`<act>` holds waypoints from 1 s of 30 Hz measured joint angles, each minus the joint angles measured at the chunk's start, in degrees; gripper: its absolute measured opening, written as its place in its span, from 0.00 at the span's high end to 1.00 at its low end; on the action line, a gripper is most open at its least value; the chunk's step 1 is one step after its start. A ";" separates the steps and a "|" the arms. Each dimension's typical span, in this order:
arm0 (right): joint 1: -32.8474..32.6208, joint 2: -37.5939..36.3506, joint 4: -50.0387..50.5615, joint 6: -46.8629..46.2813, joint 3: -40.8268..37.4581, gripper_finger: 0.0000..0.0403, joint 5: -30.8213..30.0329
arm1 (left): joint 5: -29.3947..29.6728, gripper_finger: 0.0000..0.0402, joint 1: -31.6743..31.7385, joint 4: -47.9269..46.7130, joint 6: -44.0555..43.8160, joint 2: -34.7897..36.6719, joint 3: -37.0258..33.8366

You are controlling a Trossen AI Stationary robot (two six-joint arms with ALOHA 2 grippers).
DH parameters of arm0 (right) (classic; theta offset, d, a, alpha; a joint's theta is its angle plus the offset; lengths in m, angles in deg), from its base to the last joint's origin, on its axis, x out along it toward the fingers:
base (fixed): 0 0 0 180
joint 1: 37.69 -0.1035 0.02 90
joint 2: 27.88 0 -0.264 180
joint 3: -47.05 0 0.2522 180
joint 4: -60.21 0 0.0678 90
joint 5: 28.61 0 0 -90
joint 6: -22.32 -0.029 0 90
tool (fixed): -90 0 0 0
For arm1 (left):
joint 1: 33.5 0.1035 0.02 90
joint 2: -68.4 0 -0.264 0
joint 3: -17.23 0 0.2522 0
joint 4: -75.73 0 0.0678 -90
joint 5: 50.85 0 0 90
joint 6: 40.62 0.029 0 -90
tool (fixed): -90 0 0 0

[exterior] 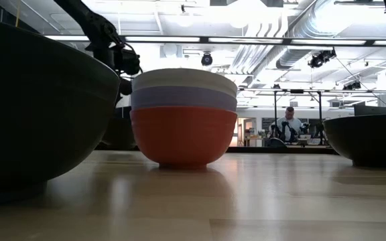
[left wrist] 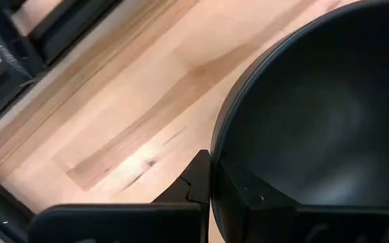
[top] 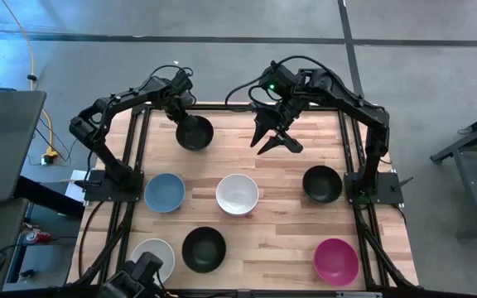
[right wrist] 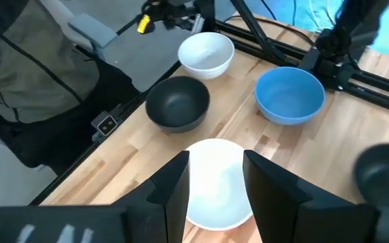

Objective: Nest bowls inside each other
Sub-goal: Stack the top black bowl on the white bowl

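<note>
**Left pincer holds a black bowl at the far edge; the stack lies nearer the front**

High view: the left gripper (top: 187,114) sits at the rim of a black bowl (top: 194,133) near the table's far edge. The right gripper (top: 276,141) hangs with fingers partly open over bare wood, holding nothing. The stacked bowls (top: 238,194), white on top, stand mid-table, towards the front from both grippers and roughly between them. Around them lie a blue bowl (top: 165,192), a second black bowl (top: 322,184), a third black bowl (top: 204,249), a white bowl (top: 153,258) and a magenta bowl (top: 336,260), all apart. Round bowls have no long axis, so only the rim's side matters.

Low view: the stack (exterior: 183,117) shows three smooth layers, red at the bottom, lavender, then white, seated level.

Left wrist view: one finger (left wrist: 198,179) stands outside the held bowl's (left wrist: 316,115) wall and the other inside, pinching the thin, glossy rim.

Right wrist view: the open fingers (right wrist: 174,185) frame the stack's white top (right wrist: 215,177) below and ahead. My guess is the held bowl goes there next.
</note>
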 joint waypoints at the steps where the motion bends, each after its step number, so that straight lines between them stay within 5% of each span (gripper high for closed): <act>1: 0.44 -0.14 -0.02 -0.28 0.00 0.68 -0.37 | -0.80 1.00 -0.16 -0.02 0.23 0.01 0.02; 12: 5.91 -6.54 0.30 -2.28 -0.04 0.68 -4.13 | -5.80 1.00 -1.97 -2.64 3.26 0.10 1.89; 30: 15.78 -20.36 2.57 -5.68 -0.04 0.68 -3.17 | -9.31 1.00 -16.91 -11.08 2.46 0.19 23.47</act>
